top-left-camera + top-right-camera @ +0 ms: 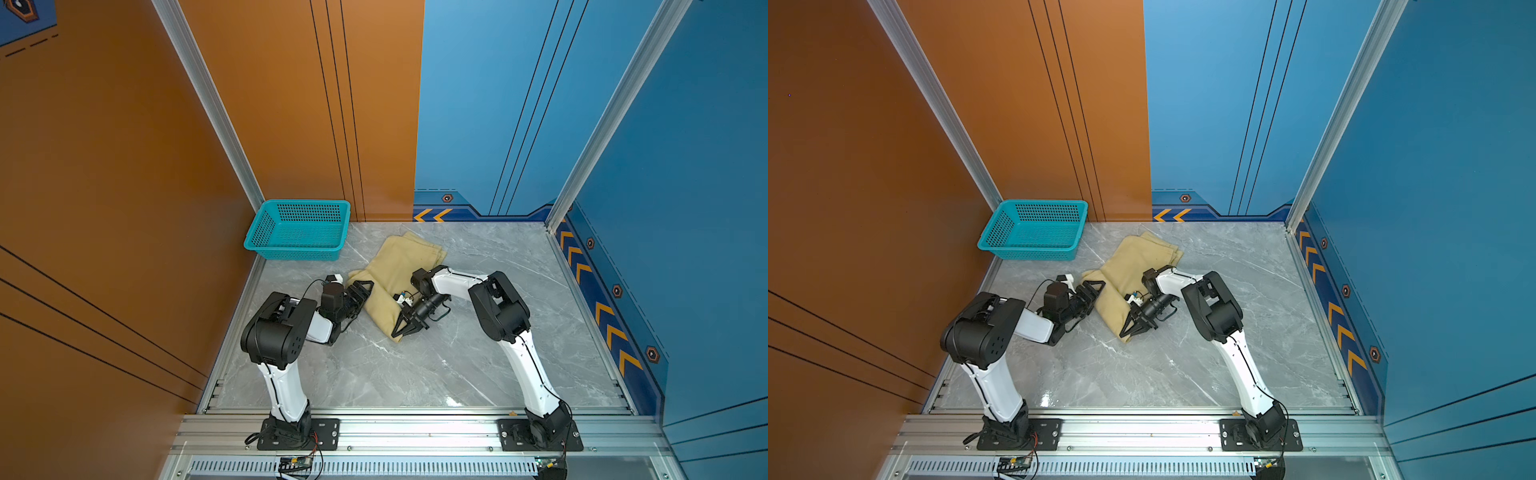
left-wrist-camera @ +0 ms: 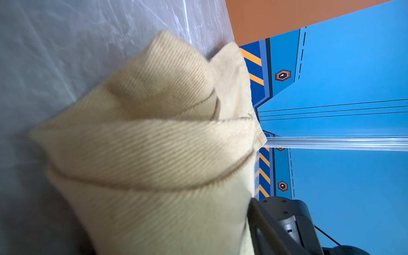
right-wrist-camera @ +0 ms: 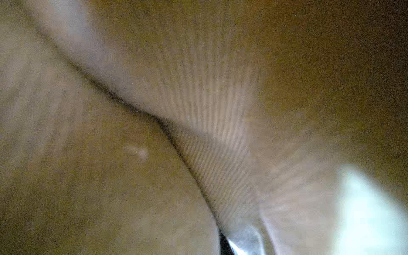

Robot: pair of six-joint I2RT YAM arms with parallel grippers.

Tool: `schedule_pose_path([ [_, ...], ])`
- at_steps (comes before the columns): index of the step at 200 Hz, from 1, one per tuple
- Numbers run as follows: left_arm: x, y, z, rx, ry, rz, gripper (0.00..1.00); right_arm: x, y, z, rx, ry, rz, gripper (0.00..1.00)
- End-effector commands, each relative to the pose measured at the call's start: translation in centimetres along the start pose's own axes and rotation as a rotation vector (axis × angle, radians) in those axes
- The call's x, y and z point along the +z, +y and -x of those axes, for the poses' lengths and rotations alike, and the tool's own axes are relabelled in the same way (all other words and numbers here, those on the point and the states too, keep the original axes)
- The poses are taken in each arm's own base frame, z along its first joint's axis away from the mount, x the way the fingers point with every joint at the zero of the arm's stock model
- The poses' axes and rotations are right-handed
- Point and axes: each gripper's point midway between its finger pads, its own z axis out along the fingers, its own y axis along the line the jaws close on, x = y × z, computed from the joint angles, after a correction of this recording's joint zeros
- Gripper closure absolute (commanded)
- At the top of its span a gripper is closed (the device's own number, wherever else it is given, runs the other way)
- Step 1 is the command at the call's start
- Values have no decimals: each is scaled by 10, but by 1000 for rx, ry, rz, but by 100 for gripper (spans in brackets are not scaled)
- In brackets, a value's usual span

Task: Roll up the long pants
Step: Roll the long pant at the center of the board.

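Long pants [image 1: 399,266] lie as a folded khaki bundle on the grey tabletop [image 1: 415,374], just below the centre of both top views, below and right of the teal basket [image 1: 297,202]. At the bundle's lower tip the right tool [image 1: 401,328] is clenched, apparently pinching the cloth, probably to stop the layers springing apart. Against the bundle's left edge sits the left tool [image 1: 360,291], jaws apart around a thick fold that fills its wrist view; whether they grip it I cannot tell, though the placement suggests readying a roll.
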Motion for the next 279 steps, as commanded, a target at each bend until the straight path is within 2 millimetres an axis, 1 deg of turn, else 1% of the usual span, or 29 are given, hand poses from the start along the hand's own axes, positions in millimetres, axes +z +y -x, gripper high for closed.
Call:
schedule_pose_path([
  [1, -15, 97, -46, -123, 138, 308, 35, 10, -30, -16, 200, 67, -46, 100],
  [52, -14, 94, -39, -118, 131, 292, 39, 11, -32, -17, 218, 80, -20, 100],
  [100, -6, 81, -27, -138, 137, 241, 54, 10, -32, -19, 227, 95, -17, 100],
  [104, -6, 80, -26, -138, 137, 238, 56, 10, -33, -19, 231, 95, -20, 100],
  [109, -5, 78, -25, -139, 138, 234, 65, 10, -34, -20, 235, 97, -25, 100],
  [113, -5, 77, -24, -140, 138, 230, 73, 10, -35, -19, 237, 97, -28, 100],
  [117, -6, 77, -24, -144, 137, 231, 88, 10, -35, -20, 238, 99, -30, 100],
  [125, -7, 75, -22, -149, 129, 227, 96, 9, -35, -20, 233, 100, -35, 99],
  [144, -10, 73, -20, -164, 125, 222, 98, 4, -32, -20, 193, 92, -71, 91],
  [149, -11, 72, -19, -164, 124, 216, 98, 1, -31, -20, 180, 85, -89, 86],
  [154, -12, 71, -19, -165, 125, 214, 99, -2, -33, -19, 170, 76, -128, 68],
  [156, -12, 71, -18, -167, 121, 214, 99, -4, -33, -19, 163, 72, -142, 48],
  [157, -13, 71, -18, -169, 121, 214, 99, -5, -33, -19, 161, 69, -147, 30],
  [158, -13, 71, -18, -169, 120, 215, 99, -5, -33, -19, 159, 68, -153, 15],
  [159, -13, 72, -18, -171, 120, 216, 99, -6, -32, -19, 156, 67, -155, 8],
  [160, -14, 72, -18, -171, 120, 216, 99, -7, -32, -18, 153, 64, -160, 4],
  [164, -15, 71, -18, -173, 117, 214, 100, -10, -29, -18, 137, 56, -171, 0],
  [178, -20, 70, -17, -180, 111, 213, 100, -23, -23, -17, 93, 17, -251, 0],
  [189, -23, 70, -17, -187, 109, 213, 100, -34, -10, -16, 47, -19, -281, 0],
  [199, -27, 71, -17, -197, 104, 214, 100, -47, -8, -18, 22, -60, -381, 0],
  [201, -28, 71, -17, -201, 102, 215, 100, -51, -2, -15, -4, -80, -405, 0],
  [220, -31, 72, -19, -238, 110, 216, 100, -83, 12, -18, -115, -196, -663, 0],
  [234, -32, 74, -25, -267, 129, 220, 100, -106, 9, -19, -179, -287, -926, 0],
  [238, -32, 74, -27, -271, 134, 221, 100, -113, 20, -22, -219, -330, -983, 0],
  [242, -32, 73, -28, -273, 137, 220, 100, -117, 14, -26, -221, -340, -1053, 0],
  [246, -33, 73, -30, -278, 142, 221, 100, -111, 16, -30, -260, -342, -1117, 0],
  [257, -36, 78, -37, -312, 166, 250, 100, -115, 19, -34, -316, -384, -1296, 0],
  [266, -36, 79, -41, -322, 190, 263, 100, -110, 25, -38, -374, -413, -1416, 0],
  [279, -42, 84, -50, -326, 239, 326, 100, -93, 37, -42, -465, -441, -1534, 0],
])
